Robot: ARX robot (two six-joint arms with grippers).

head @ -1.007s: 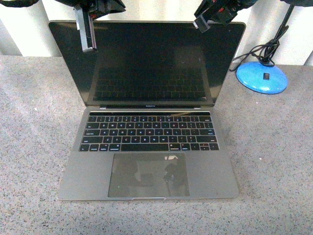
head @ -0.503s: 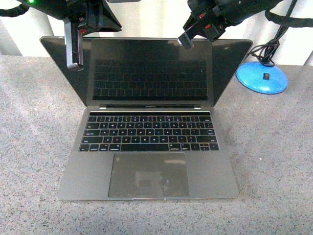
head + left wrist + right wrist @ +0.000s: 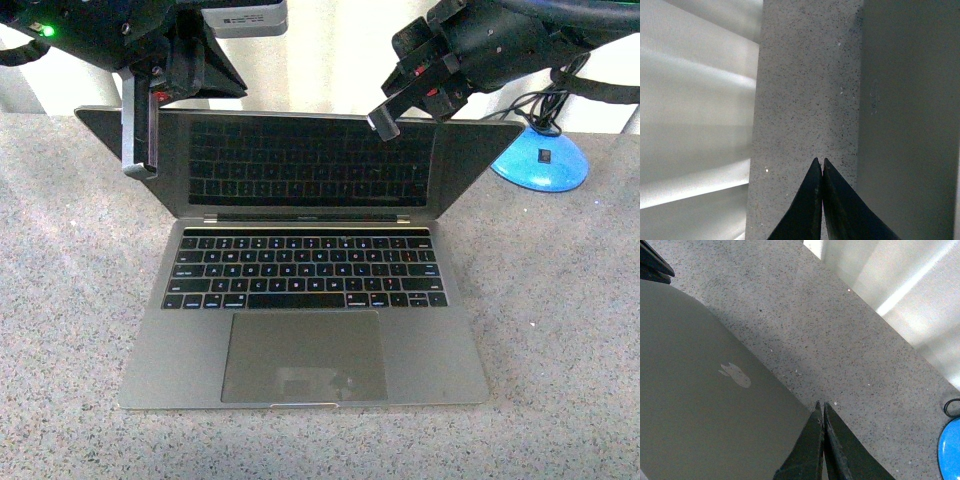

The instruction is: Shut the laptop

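Speckled grey bench (image 3: 560, 330) carries the laptop (image 3: 305, 350) centrally, hinge toward the back edge. Its lid (image 3: 310, 165) leans forward but stands well off the keyboard (image 3: 305, 272): roughly half closed, I judge. Pinched tight and empty, the left gripper (image 3: 139, 165) and right gripper (image 3: 384, 122) sit at its top edge.

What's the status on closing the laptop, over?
Both shut: left gripper, right gripper, near lid top edge. Open laptop, lid tilted forward. Nearby blue lamp base, clear of lid.

We count one laptop (image 3: 305, 272), two grippers, the left gripper (image 3: 138, 168) and the right gripper (image 3: 383, 123), one blue lamp base (image 3: 538, 160) and one table (image 3: 560, 330).
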